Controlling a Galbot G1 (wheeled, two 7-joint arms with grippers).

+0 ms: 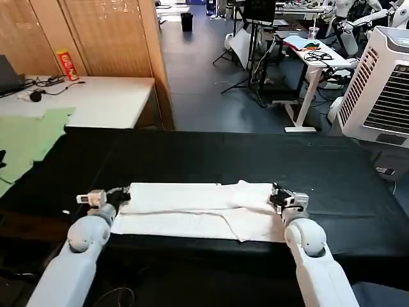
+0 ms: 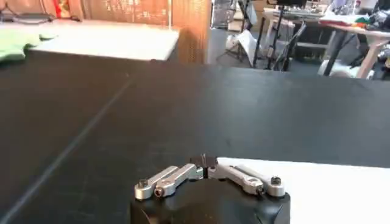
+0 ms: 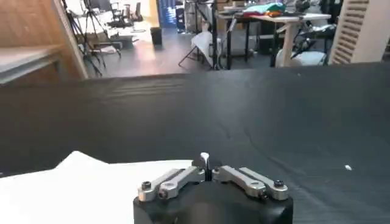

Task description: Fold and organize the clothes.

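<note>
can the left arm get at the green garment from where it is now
Probably not easily: the left tool sits at the T-shirt's end on the black table, while the green garment lies apart on the neighbouring table.

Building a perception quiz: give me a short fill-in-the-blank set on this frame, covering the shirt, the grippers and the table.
1. The white T-shirt lies folded into a long band on a ____ tablecloth.
2. The left gripper is at the shirt's ____ end, the right gripper at the other.
3. The right gripper's fingers are ____ on a bit of white fabric.
4. The pale green garment lies off to the robot's ____.

Missing words: black; left; shut; left
</note>
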